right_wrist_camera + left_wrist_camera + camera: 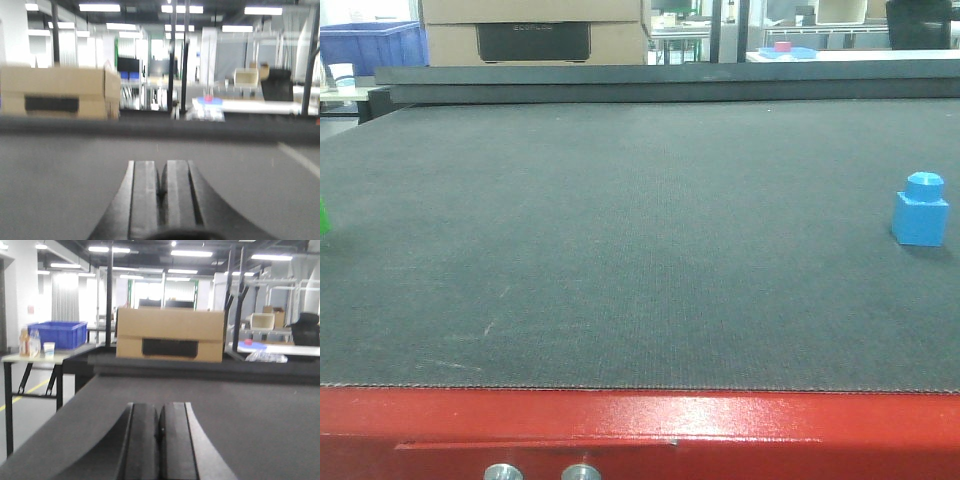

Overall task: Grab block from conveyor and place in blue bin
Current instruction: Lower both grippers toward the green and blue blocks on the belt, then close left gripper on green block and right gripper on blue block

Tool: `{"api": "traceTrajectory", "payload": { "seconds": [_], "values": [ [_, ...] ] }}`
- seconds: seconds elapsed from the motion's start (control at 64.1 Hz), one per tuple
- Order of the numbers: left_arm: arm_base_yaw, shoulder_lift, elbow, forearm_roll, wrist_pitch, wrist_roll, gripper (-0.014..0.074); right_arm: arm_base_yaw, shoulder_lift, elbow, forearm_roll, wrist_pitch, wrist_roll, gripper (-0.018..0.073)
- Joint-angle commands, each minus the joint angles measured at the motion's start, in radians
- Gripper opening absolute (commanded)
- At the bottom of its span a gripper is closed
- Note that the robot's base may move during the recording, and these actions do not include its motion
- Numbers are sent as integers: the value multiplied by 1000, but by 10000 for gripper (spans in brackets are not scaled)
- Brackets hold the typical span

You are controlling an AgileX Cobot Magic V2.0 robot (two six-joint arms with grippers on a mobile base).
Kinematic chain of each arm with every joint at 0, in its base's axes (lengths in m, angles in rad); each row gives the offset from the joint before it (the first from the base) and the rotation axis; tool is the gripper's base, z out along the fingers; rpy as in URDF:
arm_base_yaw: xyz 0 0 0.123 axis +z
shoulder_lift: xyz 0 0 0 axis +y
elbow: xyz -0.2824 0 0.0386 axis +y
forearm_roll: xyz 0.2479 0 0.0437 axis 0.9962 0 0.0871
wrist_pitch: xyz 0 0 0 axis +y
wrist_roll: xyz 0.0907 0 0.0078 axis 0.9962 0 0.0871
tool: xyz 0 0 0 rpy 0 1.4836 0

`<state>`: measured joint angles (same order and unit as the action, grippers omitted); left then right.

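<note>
A blue block (pixel 921 209) with a round stud on top stands on the dark grey conveyor (pixel 620 240) near the right edge of the front view. A sliver of a green thing (pixel 324 216) shows at the belt's left edge. The blue bin (pixel 372 45) stands behind a side table at the far left, also seen as the blue bin (pixel 59 333) in the left wrist view. My left gripper (pixel 159 412) is shut, low over the belt, holding nothing. My right gripper (pixel 161 172) is likewise shut and empty. Neither gripper shows in the front view.
The conveyor's red frame edge (pixel 640 430) with two silver buttons (pixel 540 472) runs along the front. A cardboard box (pixel 535 30) sits beyond the belt's far end. Bottles and a cup (pixel 35 342) stand on the side table by the bin.
</note>
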<state>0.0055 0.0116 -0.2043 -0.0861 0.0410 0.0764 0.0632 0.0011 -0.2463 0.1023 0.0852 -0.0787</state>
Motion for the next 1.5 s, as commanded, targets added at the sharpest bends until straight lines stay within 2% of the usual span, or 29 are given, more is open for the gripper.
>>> {"api": "traceTrajectory", "payload": {
  "seconds": [0.0, 0.078, 0.14, 0.234, 0.281, 0.406, 0.468, 0.515, 0.609, 0.765, 0.905, 1.124, 1.483],
  "values": [
    [1, 48, -157, 4, 119, -5, -109, -4, 35, -161, 1, 105, 0, -162],
    [1, 129, -289, 4, 250, -5, -69, -4, 119, -282, 1, 190, 0, -150],
    [1, 199, -382, 4, 345, -5, 5, -4, 206, -358, 1, 233, 0, -85],
    [1, 327, -527, 4, 475, -5, 154, -4, 332, -473, 1, 294, 0, 83],
    [1, 380, -580, 4, 513, -5, 241, -4, 396, -510, 1, 313, 0, 196],
    [-4, 527, -678, 4, 557, -5, 449, -4, 521, -569, 1, 275, 0, 483],
    [-25, 575, -699, 2, 550, -5, 550, -4, 567, -584, 1, 240, 0, 579],
    [-44, 603, -710, 2, 547, -5, 608, -4, 594, -595, 1, 228, 0, 570],
    [-72, 653, -726, 7, 544, -5, 608, 14, 651, -626, 1, 264, 0, 570],
    [-90, 719, -764, 7, 548, -5, 608, 89, 801, -719, 1, 411, 0, 570],
    [-94, 744, -788, 7, 555, -5, 608, 137, 992, -852, 1, 601, 2, 570],
    [-108, 744, -788, 9, 553, -5, 608, 122, 1262, -1009, -6, 803, 104, 570],
    [-108, 744, -788, 9, 571, -5, 608, 56, 1611, -1051, -10, 816, 165, 570]
  ]
}}
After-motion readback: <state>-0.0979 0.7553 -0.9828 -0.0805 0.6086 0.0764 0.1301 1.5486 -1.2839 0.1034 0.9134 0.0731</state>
